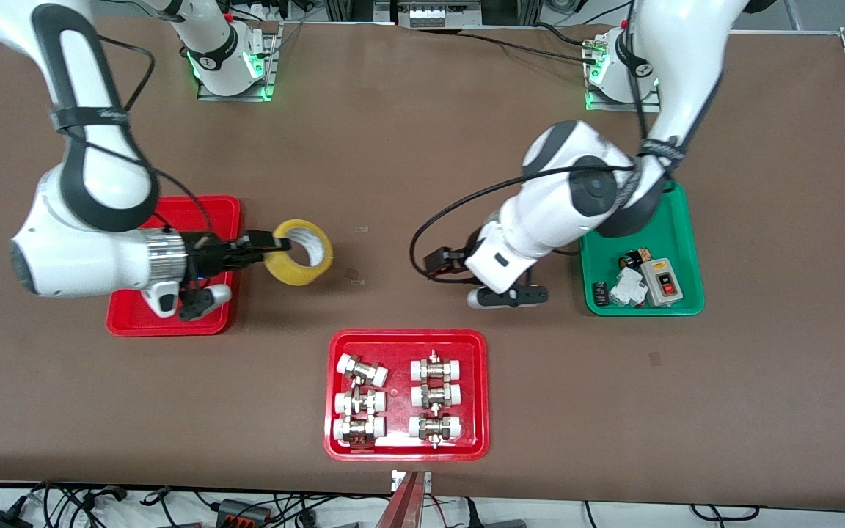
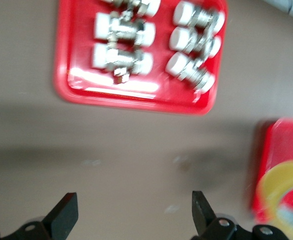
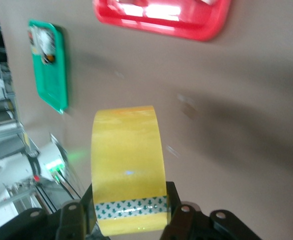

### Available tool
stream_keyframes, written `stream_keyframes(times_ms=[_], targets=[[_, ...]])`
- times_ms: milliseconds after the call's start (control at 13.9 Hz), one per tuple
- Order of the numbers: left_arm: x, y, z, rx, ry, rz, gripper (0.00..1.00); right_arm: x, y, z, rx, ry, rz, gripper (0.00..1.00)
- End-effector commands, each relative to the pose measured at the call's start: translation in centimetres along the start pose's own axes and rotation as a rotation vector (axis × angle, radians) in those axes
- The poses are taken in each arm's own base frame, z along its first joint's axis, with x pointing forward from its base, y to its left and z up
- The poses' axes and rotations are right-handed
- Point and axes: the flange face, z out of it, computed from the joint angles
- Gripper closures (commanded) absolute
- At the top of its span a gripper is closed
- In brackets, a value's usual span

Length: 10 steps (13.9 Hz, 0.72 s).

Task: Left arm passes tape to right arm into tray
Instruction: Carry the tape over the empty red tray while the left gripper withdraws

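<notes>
A: Where was the tape [image 1: 299,251]?

B: At the frame's middle left, in the air just beside the plain red tray [image 1: 211,209], pinched through its ring wall by the right gripper [image 1: 274,242].

A: How would it handle?

B: Probably light and stiff, slick outside. The left gripper [image 2: 133,212] stood wide apart, empty.

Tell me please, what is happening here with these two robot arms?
The right gripper is shut on the yellow tape and holds it over the table beside the plain red tray. The left gripper is open and empty, over the bare table near the green tray. So the tape is with the right arm, but it is not yet in the tray.
</notes>
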Motion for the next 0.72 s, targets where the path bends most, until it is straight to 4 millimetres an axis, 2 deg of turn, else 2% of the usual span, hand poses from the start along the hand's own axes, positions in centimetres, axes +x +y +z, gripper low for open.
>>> stream_keyframes(times_ms=[0,144,216,288,505,649], targets=[[-0.2,-3.7,-5.4,0.081,-0.058,0.120,0.00,-2.1,4.4,-2.7,0.017,-0.044,-0.030,1.00],[-0.9,-5.5,-7.2,0.157,-0.119,0.162,0.00,-3.1,9.9,-2.9,0.072,-0.070,-0.002,1.00],[-1.0,-6.1,-10.2,0.230,-0.088,0.176,0.00,-3.7,12.0,-3.1,0.092,-0.076,0.011,1.00],[-1.2,-7.3,-12.1,0.307,-0.102,0.174,0.00,-4.5,14.1,-3.4,0.100,-0.090,0.012,1.00],[-1.8,-9.7,-15.2,0.378,-0.224,0.222,0.00,-6.1,20.0,-3.4,0.105,-0.101,-0.007,1.00],[-1.1,-11.9,-16.3,0.371,-0.252,0.260,0.00,-6.9,23.3,-2.8,0.111,-0.112,-0.007,1.00]])
